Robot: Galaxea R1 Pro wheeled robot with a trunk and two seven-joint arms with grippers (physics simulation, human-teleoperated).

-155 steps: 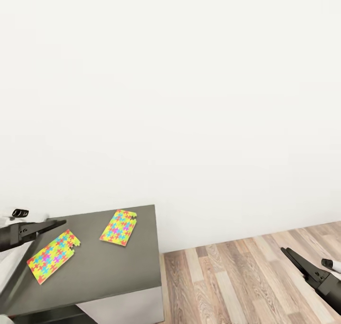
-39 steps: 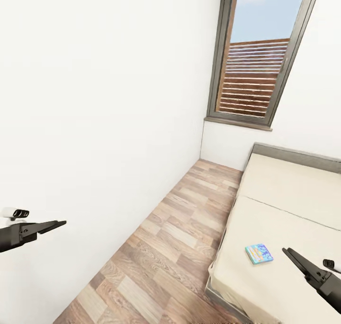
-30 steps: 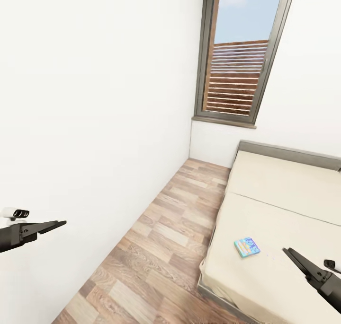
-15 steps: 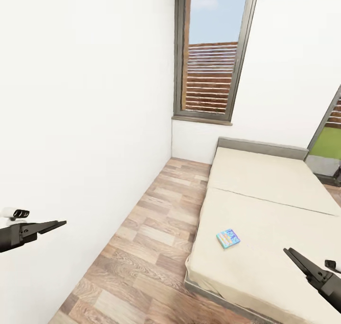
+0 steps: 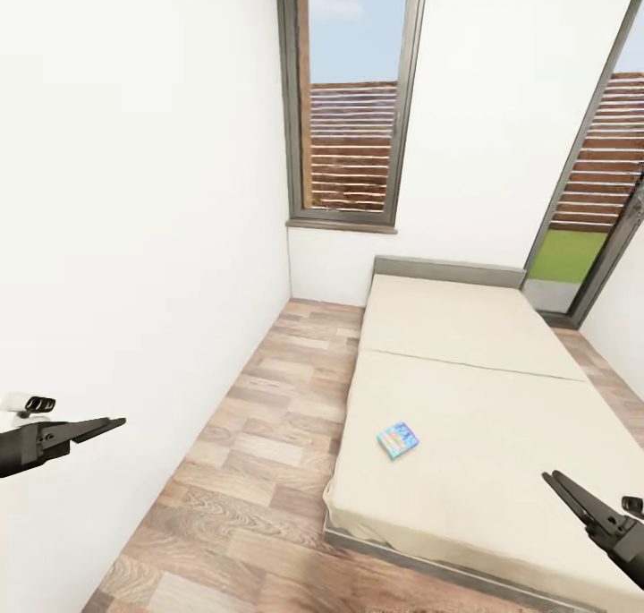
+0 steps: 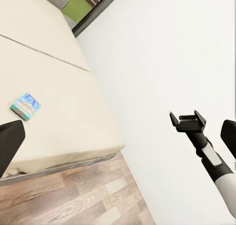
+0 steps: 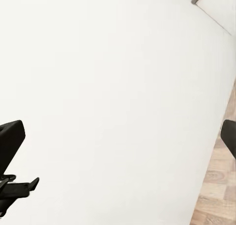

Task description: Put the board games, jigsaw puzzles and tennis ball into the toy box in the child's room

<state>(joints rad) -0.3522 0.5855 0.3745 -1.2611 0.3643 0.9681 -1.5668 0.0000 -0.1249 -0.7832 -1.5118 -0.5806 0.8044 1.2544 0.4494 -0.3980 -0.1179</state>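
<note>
On the bed, near its foot and close to the floor-side edge, lay one small flat board game, a blue and multicoloured card box on the smooth cream mattress. Seen from the head, the left gripper hung well apart from the bed beside the plain white wall, and the right gripper reached in over the bed's near corner; both carried nothing, though whether their dark tapered fingers were spread or pressed together I could not tell. Wood-grain planks ran beside the bed toward a tall grey-framed window with slatted boards behind it. By my judgement the bed games remained to be collected, this one not yet picked up.

From the left wrist, the same board game sat flat on the mattress, away from the bed's grey base rail, with the right gripper showing against the wall.

From the right wrist, blank white wall dominated, with the left gripper low against it.
</note>
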